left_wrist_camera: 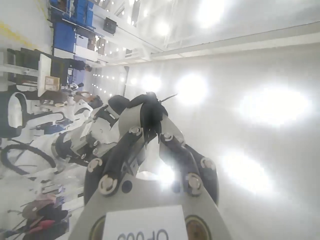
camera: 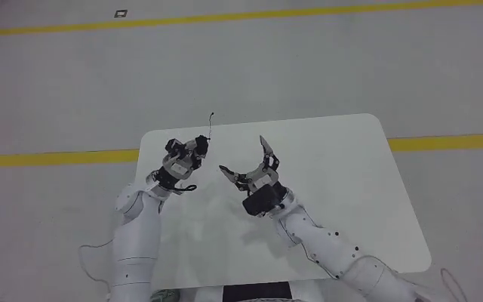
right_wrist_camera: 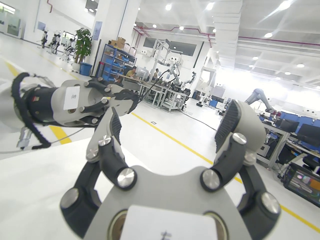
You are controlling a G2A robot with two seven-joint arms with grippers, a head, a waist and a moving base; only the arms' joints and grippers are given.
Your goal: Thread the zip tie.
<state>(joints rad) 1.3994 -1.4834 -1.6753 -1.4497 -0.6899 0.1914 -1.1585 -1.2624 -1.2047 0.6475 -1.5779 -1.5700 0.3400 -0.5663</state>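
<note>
Left tool point(camera: 201, 143) pinching zip tie point(camera: 210, 126), right tool point(camera: 241, 153) spread

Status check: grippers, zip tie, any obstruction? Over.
Left gripper shut on zip tie, tie poking out beyond it. Right gripper open, alongside, off the tie. Nothing between them.

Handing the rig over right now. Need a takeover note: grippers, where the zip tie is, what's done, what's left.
Left gripper: shut on the zip tie, held above the table near its far edge; one end of the tie sticks out past the fingertips.
Right gripper: open, empty, close beside the left one, apart from the tie.
Done: tie is picked up and held.
Left: threading; no closed loop visible. Probable next move: right gripper takes the free end.
</note>
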